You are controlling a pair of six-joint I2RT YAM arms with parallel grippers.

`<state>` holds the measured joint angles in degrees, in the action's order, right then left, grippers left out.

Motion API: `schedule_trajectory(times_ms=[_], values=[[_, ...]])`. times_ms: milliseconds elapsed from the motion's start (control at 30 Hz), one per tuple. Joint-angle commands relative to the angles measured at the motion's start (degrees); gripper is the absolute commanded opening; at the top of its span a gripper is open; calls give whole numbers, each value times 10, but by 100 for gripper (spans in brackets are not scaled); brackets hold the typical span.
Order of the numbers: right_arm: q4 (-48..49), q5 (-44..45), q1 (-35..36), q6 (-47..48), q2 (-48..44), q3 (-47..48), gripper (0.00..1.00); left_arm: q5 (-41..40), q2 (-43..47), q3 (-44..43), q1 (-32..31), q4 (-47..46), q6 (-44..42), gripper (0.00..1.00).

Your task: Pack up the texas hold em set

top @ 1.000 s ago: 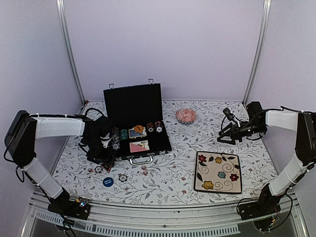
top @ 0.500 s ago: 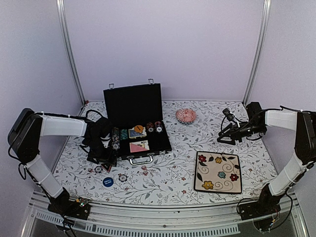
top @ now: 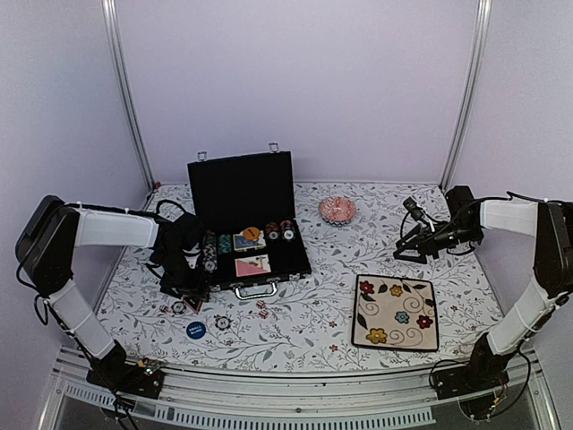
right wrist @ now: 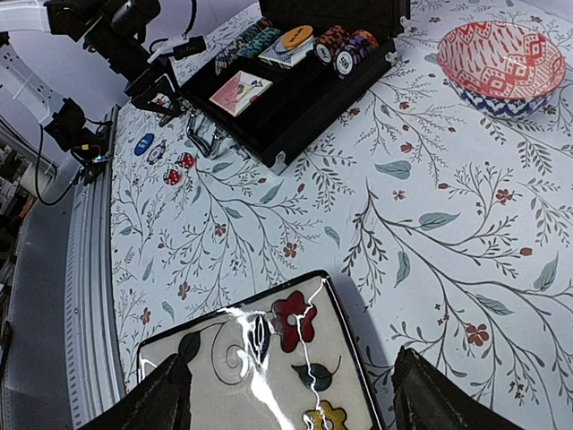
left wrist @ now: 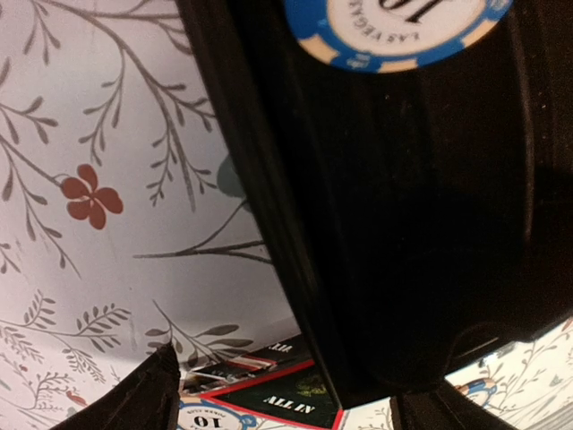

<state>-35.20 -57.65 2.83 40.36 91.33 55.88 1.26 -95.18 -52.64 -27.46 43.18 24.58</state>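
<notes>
Left arm's shoulder and elbow are sitting a bit further in than a second back; left claw (top: 182, 285) is staying put at the case's 9 o'clock side. Right arm is barely shifting.

Open black case (top: 242, 193) is standing at about 10 o'clock on the table (top: 304, 345), lid upright. Chips (top: 279, 231) and card decks (top: 252, 265) are already lying in its tray. A loose chip (top: 222, 322) and the blue button (top: 195, 329) are waiting at the case's 7 o'clock, the dice (top: 261, 309) at its 6 o'clock, all still out.

Left claw is spread, pinching nothing I can make out, with the case wall running between its fingers in the wrist view. Right claw (top: 403, 253) is spread and empty, hovering at 2 o'clock, well apart from the set, between the bowl (top: 337, 210) and the flowered plate (top: 421, 300).

Risk: the left claw is working tight against the case wall, so a finger catching it could be shoving the whole case, spilling stacked chips or tipping the lid shut.

Hard to read: the top view is hiding the left fingertips under the wrist. The wrist view is cutting off a blue chip (left wrist: 398, 31) and an "ALL IN" piece (left wrist: 286, 401), and I cannot tell whether either finger is touching the case.
</notes>
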Motion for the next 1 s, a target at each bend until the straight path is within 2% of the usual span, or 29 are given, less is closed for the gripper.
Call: schedule_trajectory(times_ms=[0,667,833,967], values=[[-10,-10,-1,12,7,16,78,9,-11,6,5,11,9,81],[-15,-13,-1,16,3,18,78,-11,-21,5,-9,38,14,78],[-17,-15,-1,16,4,18,78,3,-26,4,-12,22,11,73],[-17,-16,-1,16,1,18,78,12,-29,1,-16,23,8,65]])
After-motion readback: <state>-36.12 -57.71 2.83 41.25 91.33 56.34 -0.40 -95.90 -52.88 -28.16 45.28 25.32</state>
